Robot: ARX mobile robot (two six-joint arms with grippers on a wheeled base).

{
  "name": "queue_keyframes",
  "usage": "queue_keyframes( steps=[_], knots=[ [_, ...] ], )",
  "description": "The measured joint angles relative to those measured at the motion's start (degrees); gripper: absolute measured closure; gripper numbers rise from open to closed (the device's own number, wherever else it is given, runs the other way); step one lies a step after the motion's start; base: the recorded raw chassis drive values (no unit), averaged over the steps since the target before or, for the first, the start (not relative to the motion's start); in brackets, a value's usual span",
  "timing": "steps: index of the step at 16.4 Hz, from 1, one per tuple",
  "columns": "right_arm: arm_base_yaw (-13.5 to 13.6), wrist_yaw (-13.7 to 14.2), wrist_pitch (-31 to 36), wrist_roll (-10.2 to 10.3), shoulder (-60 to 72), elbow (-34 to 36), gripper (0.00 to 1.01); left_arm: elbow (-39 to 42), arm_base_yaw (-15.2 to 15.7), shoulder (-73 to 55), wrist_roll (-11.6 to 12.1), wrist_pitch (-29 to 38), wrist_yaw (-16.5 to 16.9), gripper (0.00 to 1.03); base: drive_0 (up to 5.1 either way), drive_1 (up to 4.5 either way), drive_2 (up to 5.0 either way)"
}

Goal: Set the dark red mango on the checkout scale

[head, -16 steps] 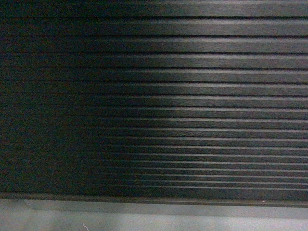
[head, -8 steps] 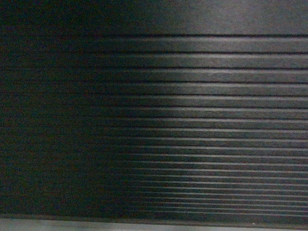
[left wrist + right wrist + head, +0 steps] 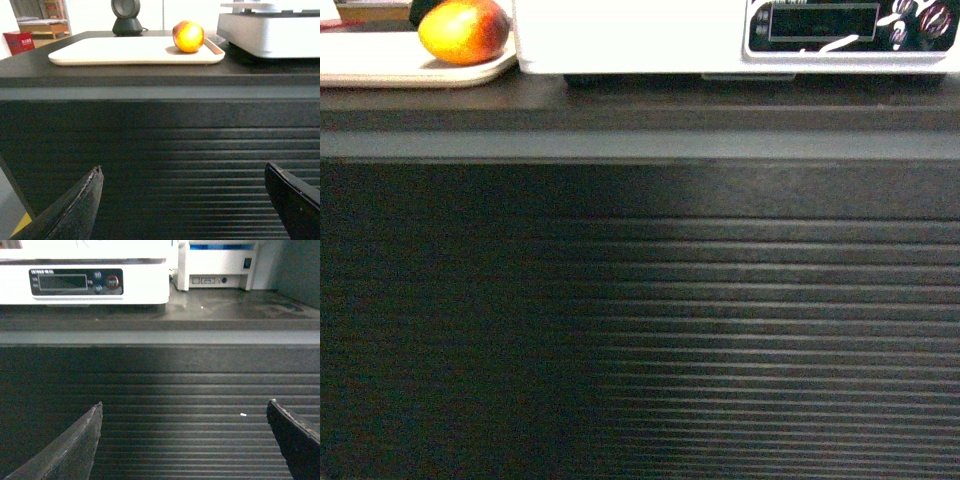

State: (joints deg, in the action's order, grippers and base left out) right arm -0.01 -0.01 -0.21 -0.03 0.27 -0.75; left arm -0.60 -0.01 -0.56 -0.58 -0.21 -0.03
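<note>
Here's the checkout (image 3: 640,330), its dark ribbed front filling the head view, with the surface edge running across the top. Up on it, the dark red mango (image 3: 464,30) sits at the right end of a beige tray (image 3: 100,52), just beside the white scale (image 3: 640,35) but not on it. The scale's dark display panel (image 3: 75,281) faces out. The left gripper (image 3: 182,202) hangs low before the slats, fingers spread wide, holding nothing. The right gripper (image 3: 182,442) is likewise spread apart and empty. A white box-shaped device (image 3: 217,265) stands right of the scale, a dark round stand (image 3: 125,17) behind the tray.
</note>
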Motion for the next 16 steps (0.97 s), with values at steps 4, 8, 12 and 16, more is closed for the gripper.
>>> queue_keyframes(
  steps=[4, 8, 12, 16],
  knots=[
    [0.00, 0.02, -0.04, 0.02, 0.00, 0.00, 0.03, 0.00, 0.00, -0.02, 0.02, -0.02, 0.04, 0.05, 0.0, 0.00, 0.0],
    [0.00, -0.04, 0.00, -0.07, 0.00, 0.00, 0.03, 0.00, 0.00, 0.00, 0.00, 0.00, -0.09, 0.05, 0.0, 0.00, 0.0],
    [0.00, 0.02, 0.13, 0.04, 0.00, 0.00, 0.03, 0.00, 0.00, -0.02, 0.04, 0.22, 0.04, 0.05, 0.0, 0.00, 0.0],
    [0.00, 0.00, 0.00, 0.00, 0.00, 0.00, 0.03, 0.00, 0.00, -0.02, 0.00, 0.00, 0.02, 0.05, 0.0, 0.00, 0.0]
  ],
)
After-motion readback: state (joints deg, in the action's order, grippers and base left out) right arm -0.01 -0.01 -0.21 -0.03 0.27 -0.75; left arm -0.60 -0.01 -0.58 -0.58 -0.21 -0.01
